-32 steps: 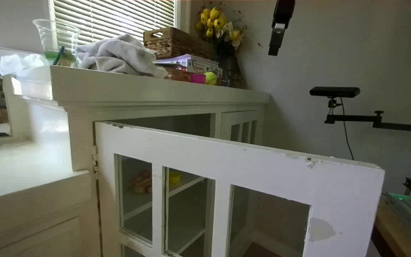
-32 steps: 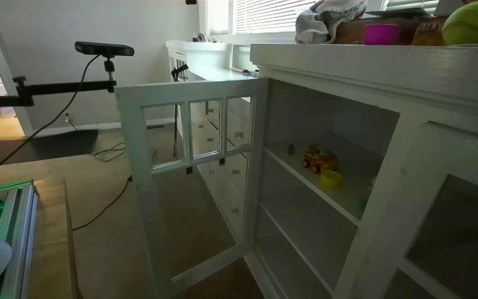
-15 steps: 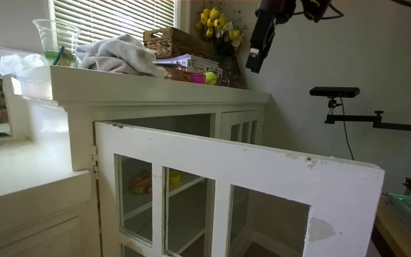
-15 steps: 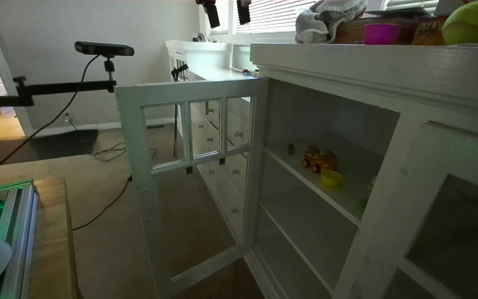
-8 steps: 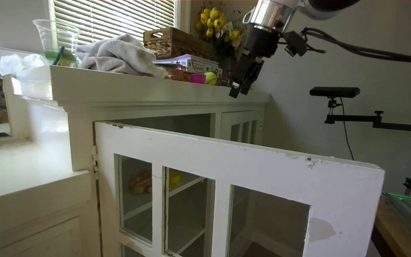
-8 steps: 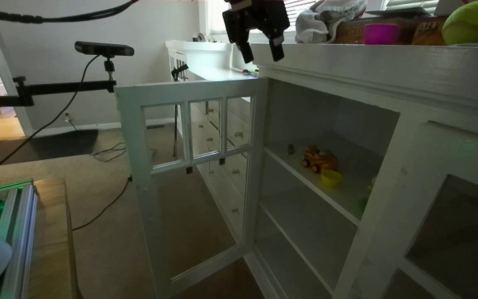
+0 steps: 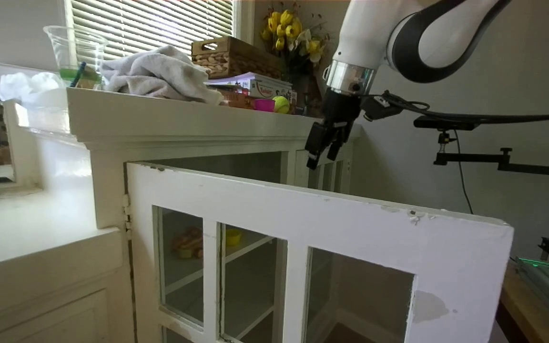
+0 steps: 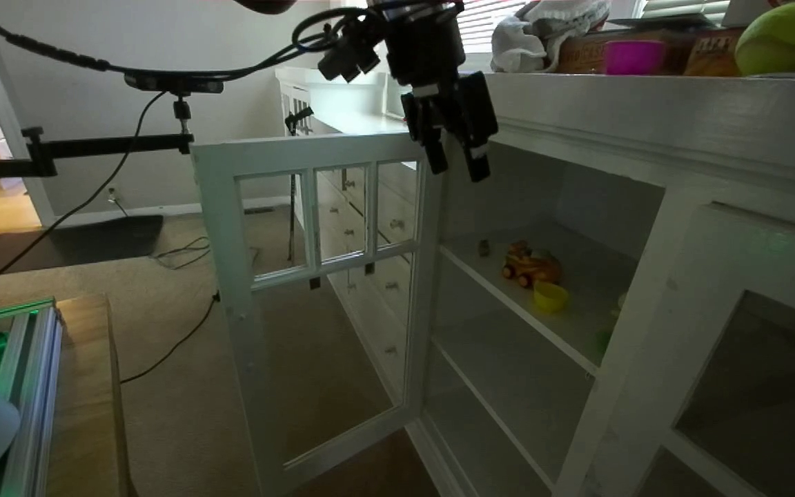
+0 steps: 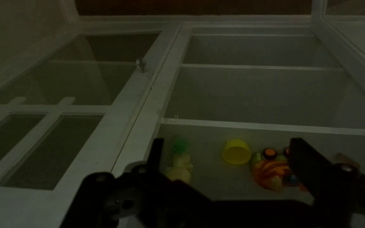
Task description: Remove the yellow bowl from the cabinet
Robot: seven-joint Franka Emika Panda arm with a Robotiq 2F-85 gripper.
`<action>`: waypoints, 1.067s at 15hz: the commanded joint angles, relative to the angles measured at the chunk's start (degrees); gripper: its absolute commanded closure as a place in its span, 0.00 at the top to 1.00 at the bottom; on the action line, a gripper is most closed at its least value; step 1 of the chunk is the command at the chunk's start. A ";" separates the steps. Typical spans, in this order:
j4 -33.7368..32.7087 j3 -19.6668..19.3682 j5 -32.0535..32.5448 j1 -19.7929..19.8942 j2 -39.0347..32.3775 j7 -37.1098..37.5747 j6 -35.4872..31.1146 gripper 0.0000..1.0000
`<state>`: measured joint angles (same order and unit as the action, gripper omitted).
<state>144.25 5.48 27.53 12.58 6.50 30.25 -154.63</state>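
Since the yellow bowl (image 8: 551,297) sits on the top shelf (image 8: 580,331) of the cabinet (image 8: 618,114), close to the front edge, it all turns on getting low enough & then in. The empty gripper (image 8: 459,167) hangs high up beside the open door (image 8: 315,153) in an exterior view, w/ the bowl below it, to the right and prob. farther in; exact depth, can't tell. Its fingers (image 9: 306,160) stand well apart, nothing btwn them. The wrist view shows the bowl past the tips, approx. midway btwn them, so aim looks OK; the rest is prob. down & fwd. Only one arm (image 7: 358,43) here, so no Q re which is nearer; bowl's round, i.e. no long axis to match. The toy car (image 8: 533,266) is just beside it on the left in an exterior view (touching or not, can't tell), so that's the side a finger could knock. The cabinet's top hangs over the way in, so entering too high could scrape. Bowl's not yet gripped; approach stage, I'd guess.
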 commanded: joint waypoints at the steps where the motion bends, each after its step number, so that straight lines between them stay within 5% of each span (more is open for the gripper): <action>1: -1.90 -1.72 1.62 -1.85 -5.11 3.49 0.69 1.00; 8: -2.39 -7.34 3.00 -5.80 -12.82 1.42 -4.88 1.00; 12: -3.37 -8.18 7.49 -5.01 -17.85 2.88 -14.18 1.00; 16: -6.77 -12.95 15.01 -6.79 -23.44 4.47 -25.84 1.00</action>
<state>141.32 -3.60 35.89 7.65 -11.88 31.66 -172.87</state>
